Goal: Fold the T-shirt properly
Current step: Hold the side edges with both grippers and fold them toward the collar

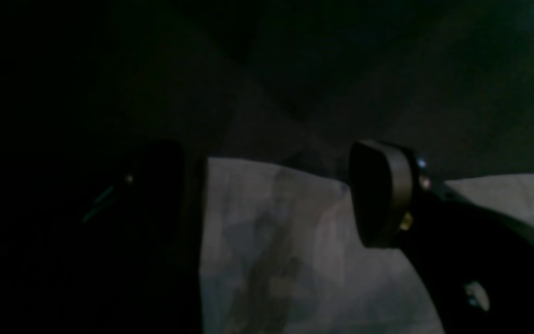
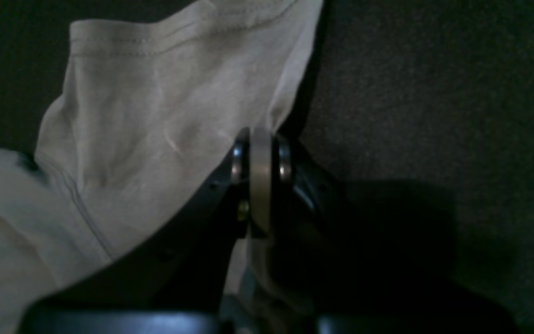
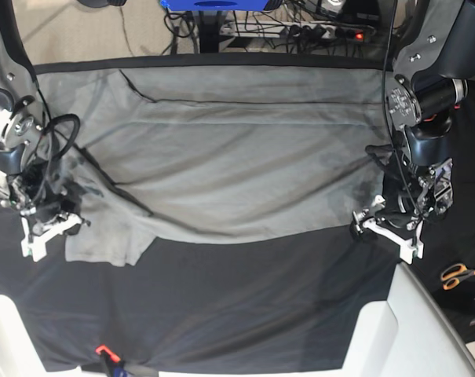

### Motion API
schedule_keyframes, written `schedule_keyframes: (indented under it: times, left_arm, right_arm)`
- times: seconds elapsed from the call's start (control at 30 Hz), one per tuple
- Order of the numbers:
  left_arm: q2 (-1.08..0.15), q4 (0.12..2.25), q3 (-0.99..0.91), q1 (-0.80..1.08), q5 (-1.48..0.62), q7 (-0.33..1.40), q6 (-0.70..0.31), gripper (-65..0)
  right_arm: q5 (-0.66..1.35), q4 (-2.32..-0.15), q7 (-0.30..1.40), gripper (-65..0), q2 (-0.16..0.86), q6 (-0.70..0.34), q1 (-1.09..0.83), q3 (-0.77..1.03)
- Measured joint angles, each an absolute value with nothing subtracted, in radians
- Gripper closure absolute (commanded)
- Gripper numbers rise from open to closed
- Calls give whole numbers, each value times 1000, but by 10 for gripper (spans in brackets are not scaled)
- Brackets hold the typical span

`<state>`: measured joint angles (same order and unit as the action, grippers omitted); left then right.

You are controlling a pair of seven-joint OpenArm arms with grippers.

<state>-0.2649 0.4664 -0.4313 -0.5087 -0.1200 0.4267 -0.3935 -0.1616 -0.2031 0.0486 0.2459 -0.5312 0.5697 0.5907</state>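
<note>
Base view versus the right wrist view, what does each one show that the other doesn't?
Only the base view shows the whole T-shirt spread over the black cloth, both arms at its edges, scissors at the right, and cables along the top.

Only the right wrist view shows the right gripper closed on the shirt's edge, fabric pinched between its fingers, plus the stitched hem of a sleeve.

Both share the grey shirt, the dark cloth beneath, and the right gripper at the shirt's edge.
</note>
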Motion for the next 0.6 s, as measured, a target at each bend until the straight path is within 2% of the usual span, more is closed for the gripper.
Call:
schedule_keyframes:
  times: [0.17,0.37,0.6]
  left_arm:
    - [-269,459,-431,-500,-120,410,-393,-245]
    - [-272,379,-387,-501,-97,253,-393,0]
    - [-264,352,-280,-515,-56,167,-391,0]
  right_arm:
    - [-162,-203,49,0,245,-531,570,591]
    - [-161,-204,47,0,245,-531,567,591]
    - [-158,-204,44,0,245,-532,564,591]
